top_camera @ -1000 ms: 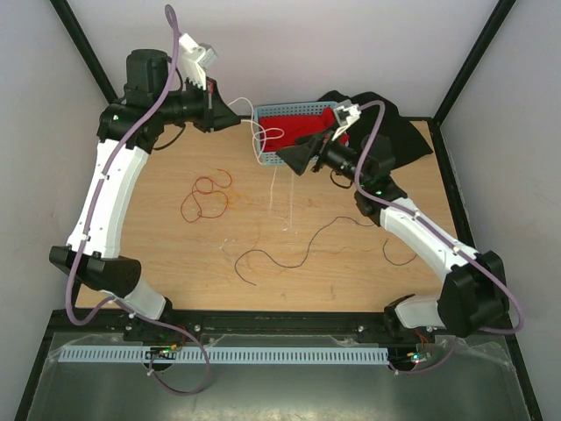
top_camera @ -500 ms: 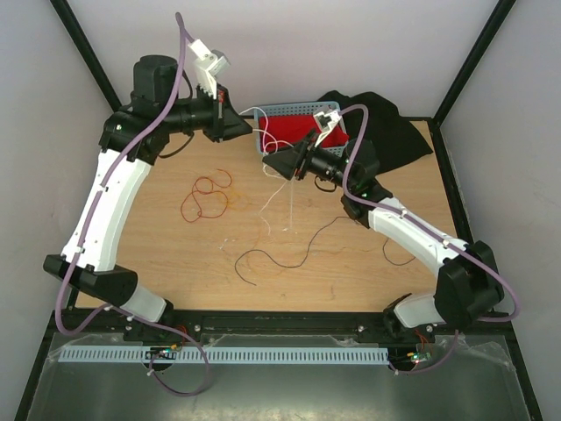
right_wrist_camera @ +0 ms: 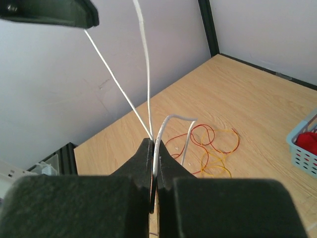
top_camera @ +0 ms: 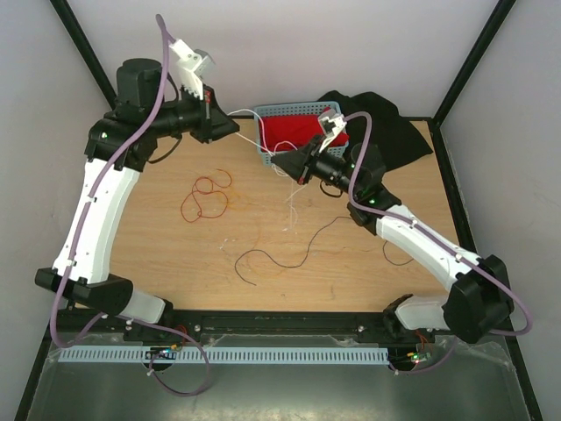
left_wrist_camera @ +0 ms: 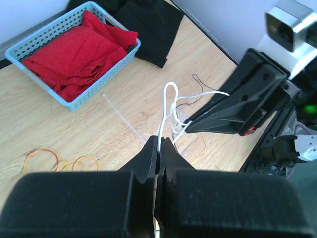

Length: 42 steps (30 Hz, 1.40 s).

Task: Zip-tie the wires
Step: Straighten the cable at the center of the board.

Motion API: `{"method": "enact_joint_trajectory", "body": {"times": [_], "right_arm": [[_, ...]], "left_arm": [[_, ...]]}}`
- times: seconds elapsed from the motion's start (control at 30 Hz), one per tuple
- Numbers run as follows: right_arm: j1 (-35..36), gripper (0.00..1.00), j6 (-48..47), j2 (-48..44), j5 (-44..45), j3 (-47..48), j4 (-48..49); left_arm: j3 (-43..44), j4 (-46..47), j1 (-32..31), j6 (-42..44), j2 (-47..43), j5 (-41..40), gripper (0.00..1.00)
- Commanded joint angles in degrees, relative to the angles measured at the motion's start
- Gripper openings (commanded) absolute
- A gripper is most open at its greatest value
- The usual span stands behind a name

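Note:
Thin white wires (top_camera: pixel 254 140) stretch taut between my two grippers above the table's back. My left gripper (top_camera: pixel 232 129) is shut on one end; in the left wrist view the strand runs up from its fingertips (left_wrist_camera: pixel 159 141) into a loop (left_wrist_camera: pixel 171 89). My right gripper (top_camera: pixel 277 160) is shut on the other end, with strands (right_wrist_camera: pixel 143 49) leading away towards the left gripper. More white wire hangs below it (top_camera: pixel 294 197). A whitish zip tie (left_wrist_camera: pixel 121 116) lies flat on the wood. Red-orange wires (top_camera: pixel 206 197) and a black wire (top_camera: pixel 289 254) lie loose on the table.
A blue basket (top_camera: pixel 289 106) holding red cloth stands at the back, right behind the right gripper. Black cloth (top_camera: pixel 394 132) lies at the back right. Another short black wire (top_camera: pixel 399 254) lies beside the right arm.
My right gripper has moved left and shut on the white wires. The left gripper has pulled back to the left, and the wires now run taut between the two.

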Motion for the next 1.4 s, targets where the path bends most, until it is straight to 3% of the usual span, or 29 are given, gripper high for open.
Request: {"method": "enact_joint_trajectory", "body": {"times": [0.0, 0.33, 0.47, 0.67, 0.77, 0.9, 1.0, 1.2, 1.37], "right_arm": [[0.03, 0.01, -7.07, -3.69, 4.98, -1.95, -9.47], [-0.08, 0.00, -18.91, -9.15, 13.51, 3.46, -29.21], [-0.12, 0.00, -20.90, -11.98, 14.98, 3.06, -31.84], [-0.08, 0.00, -19.72, -13.58, 9.44, 1.92, -32.04], [-0.08, 0.00, -18.83, -13.03, 9.86, 2.66, -31.99], [-0.09, 0.00, -17.68, -12.42, 8.92, 4.28, -31.94], [-0.08, 0.00, -17.66, -12.42, 5.64, 5.17, -32.08], [-0.08, 0.00, -22.76, -13.83, -4.44, 5.93, -35.17], [-0.09, 0.00, -25.22, -15.07, -7.40, 6.43, -37.38]], "left_arm": [[1.69, 0.97, 4.08, 0.48, -3.60, -3.57, 0.00], [-5.24, 1.18, 5.81, 4.95, -8.66, -19.92, 0.00], [-6.98, 1.19, 6.24, 6.04, -8.66, -22.29, 0.00], [-9.03, 1.39, 6.43, 7.14, -8.84, -24.47, 0.00], [-9.74, 1.57, 6.53, 7.34, -9.13, -19.15, 0.05], [-11.00, 1.78, 6.68, 4.70, -9.46, -9.62, 0.35], [-10.94, 2.32, 7.16, 2.98, -9.38, 0.58, 0.48], [-8.98, 2.92, 7.34, 1.74, -6.80, 21.77, 0.54], [-9.69, 2.90, 7.30, 1.42, -4.34, 33.81, 0.54]]}}
